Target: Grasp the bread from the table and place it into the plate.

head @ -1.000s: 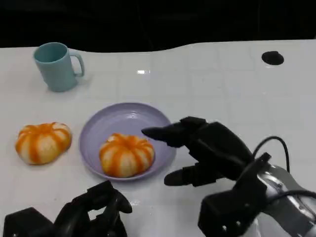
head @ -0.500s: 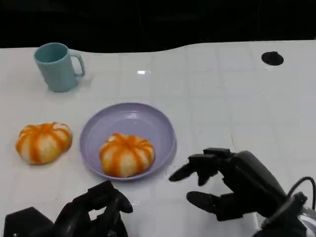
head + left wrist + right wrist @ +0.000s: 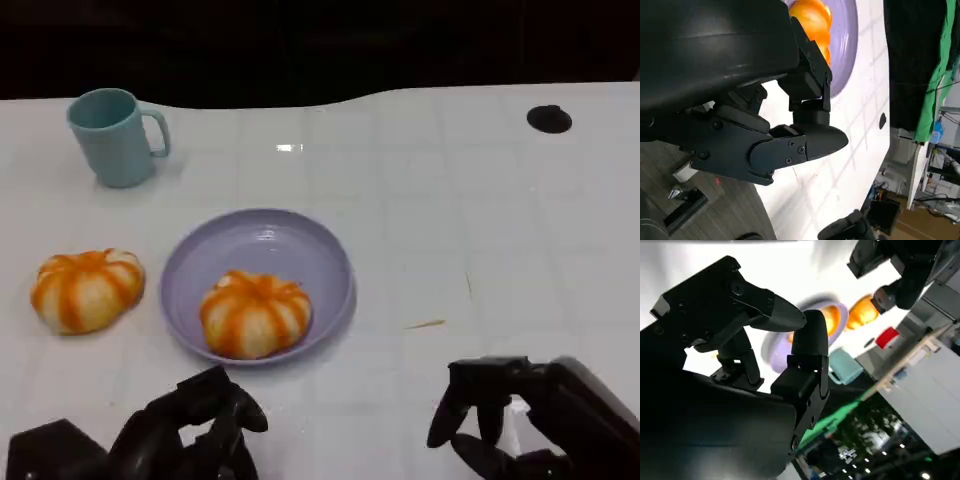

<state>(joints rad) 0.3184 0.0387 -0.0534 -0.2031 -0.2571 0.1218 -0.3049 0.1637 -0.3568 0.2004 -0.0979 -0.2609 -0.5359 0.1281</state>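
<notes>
Bread [image 3: 256, 314]: round, glossy, orange/white lobes, sits in shallow lilac plate [image 3: 330, 260], bench [image 3: 450, 200] white, tiled. 2nd bun [image 3: 87, 289] at plate's 9 o'clock. Right hand [image 3: 535, 425] fingers apart, empty; left hand [image 3: 190, 435] curled, empty.

Orange-striped bread [image 3: 256, 314] in lilac plate [image 3: 300, 241]

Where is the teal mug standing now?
In the head view the teal mug stands upright at the table's far left, behind the bread lying outside the purple plate.
</notes>
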